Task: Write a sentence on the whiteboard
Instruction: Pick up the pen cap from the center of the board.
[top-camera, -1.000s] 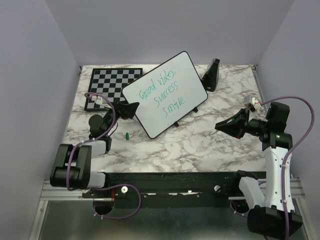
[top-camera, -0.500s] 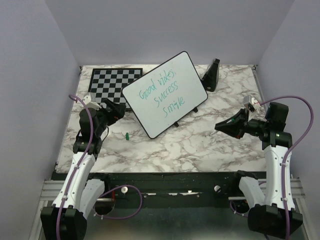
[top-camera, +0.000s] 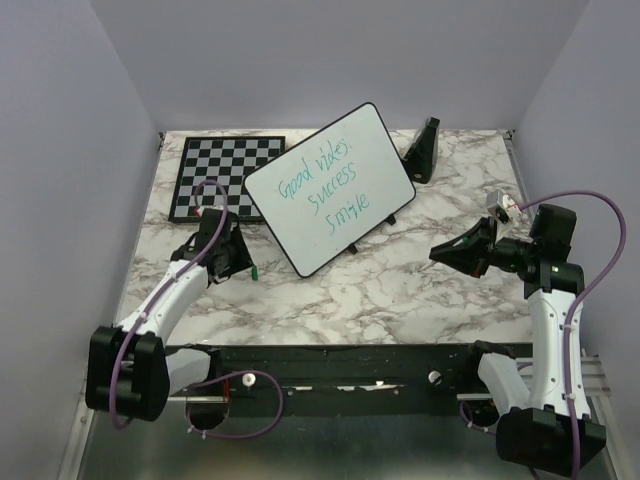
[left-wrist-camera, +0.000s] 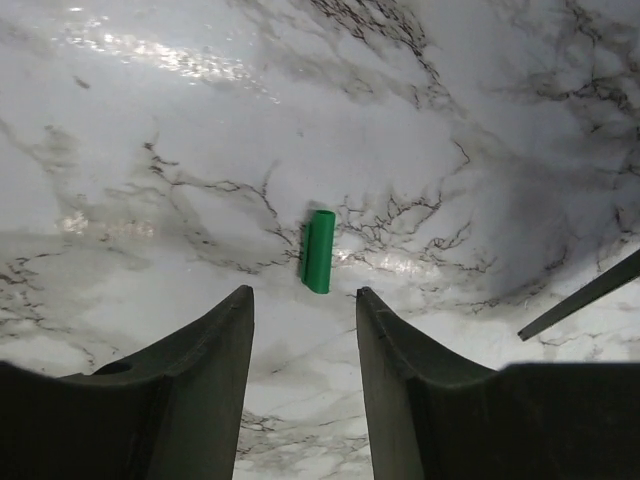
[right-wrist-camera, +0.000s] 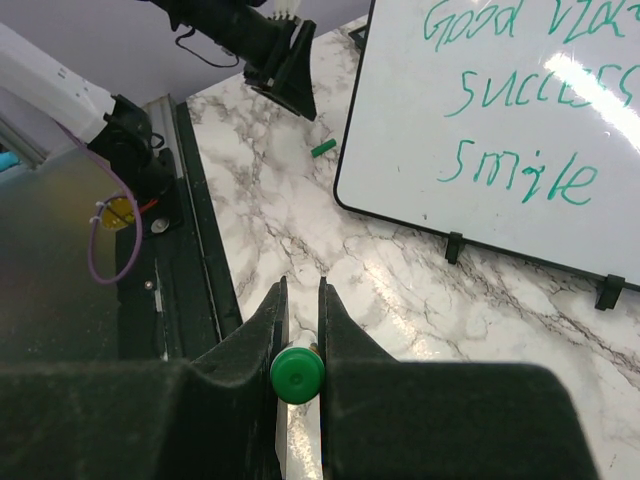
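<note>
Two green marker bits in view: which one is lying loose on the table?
The short green cap on the marble table, just ahead of the open left gripper. The other, the green-ended marker, is clamped in the right gripper.

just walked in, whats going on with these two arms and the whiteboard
The writing looks done: the large white black-rimmed whiteboard, propped on the marble table, carries a green handwritten sentence reading roughly "Good vibes, Success, Smile". The right gripper is shut on a green marker pen, off to the board's right. The left gripper is open, low over the table, with a small green plastic cap lying just ahead of its fingertips, not gripped. Capping the pen probably comes next, but that is a guess.
</note>
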